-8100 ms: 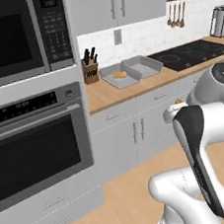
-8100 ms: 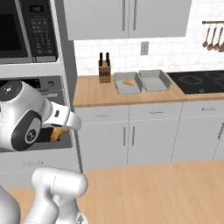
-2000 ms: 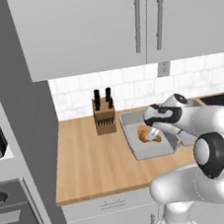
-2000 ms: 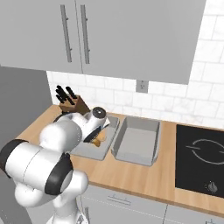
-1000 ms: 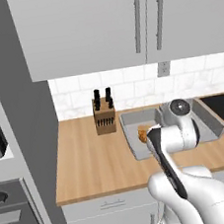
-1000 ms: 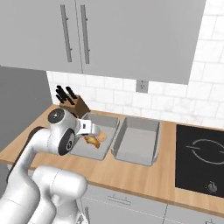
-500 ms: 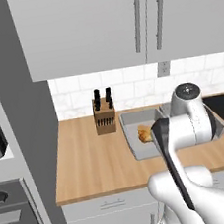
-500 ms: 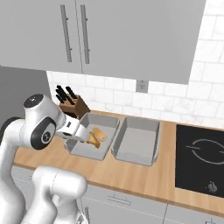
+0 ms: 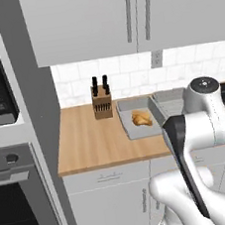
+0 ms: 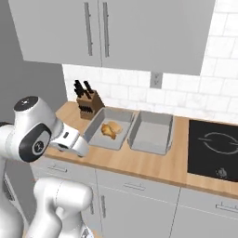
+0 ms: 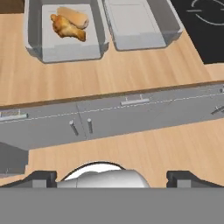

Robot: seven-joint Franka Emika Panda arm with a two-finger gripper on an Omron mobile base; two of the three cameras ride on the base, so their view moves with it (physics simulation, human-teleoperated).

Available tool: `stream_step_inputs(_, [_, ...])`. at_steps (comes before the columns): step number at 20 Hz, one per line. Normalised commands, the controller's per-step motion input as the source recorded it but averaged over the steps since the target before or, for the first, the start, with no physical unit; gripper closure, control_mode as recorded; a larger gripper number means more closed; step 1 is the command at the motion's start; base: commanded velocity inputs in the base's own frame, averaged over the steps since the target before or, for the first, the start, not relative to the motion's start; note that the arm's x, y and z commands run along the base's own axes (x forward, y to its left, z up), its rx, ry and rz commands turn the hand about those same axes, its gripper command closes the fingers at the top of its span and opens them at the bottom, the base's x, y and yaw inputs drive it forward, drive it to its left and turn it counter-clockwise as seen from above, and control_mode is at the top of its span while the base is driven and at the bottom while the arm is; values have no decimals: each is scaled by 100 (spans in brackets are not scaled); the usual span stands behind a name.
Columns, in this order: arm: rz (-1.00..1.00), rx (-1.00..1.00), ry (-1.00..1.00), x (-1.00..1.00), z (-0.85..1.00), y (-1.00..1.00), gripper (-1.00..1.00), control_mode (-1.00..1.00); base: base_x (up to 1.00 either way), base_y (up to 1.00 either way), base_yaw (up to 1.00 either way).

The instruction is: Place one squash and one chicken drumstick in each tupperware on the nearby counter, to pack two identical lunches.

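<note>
Comparing the present views with those of two seconds ago, we find the arm withdrawn from the left tupperware (image 10: 107, 129) and the gripper (image 11: 112, 177) now hanging off the counter's front edge, above the floor in front of the lower cabinets, with its fingers (image 11: 40, 178) spread fully apart and nothing between them. Two seconds ago the hand was down inside that tray. We now see the tray uncovered: a chicken drumstick (image 11: 66, 28) lies in its back half, and the tan squash (image 11: 73, 16) lies just behind it, touching it, toward the back rim. In the left base view the two read as one golden lump (image 9: 142, 119) in the tray. The right tupperware (image 10: 150, 132) stands just beside the left one, their long rims almost touching, and holds nothing. Both trays sit near the back of the wooden counter (image 10: 158, 165), between the knife block (image 10: 87, 104) at the left and the black cooktop (image 10: 213, 148) at the right. The trays and knife block stand where they stood two seconds ago.
</note>
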Motion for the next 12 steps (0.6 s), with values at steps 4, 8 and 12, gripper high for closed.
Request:
stream_step_inputs(4, [0, 0, 0, 0, 0, 0, -100, 100, -95, 58, 4])
stream_step_inputs(8, [0, 0, 0, 0, 0, 0, -100, 100, -31, 100, 0])
stream_step_inputs(12, [0, 0, 0, 0, 0, 0, -100, 100, 0, 100, -1])
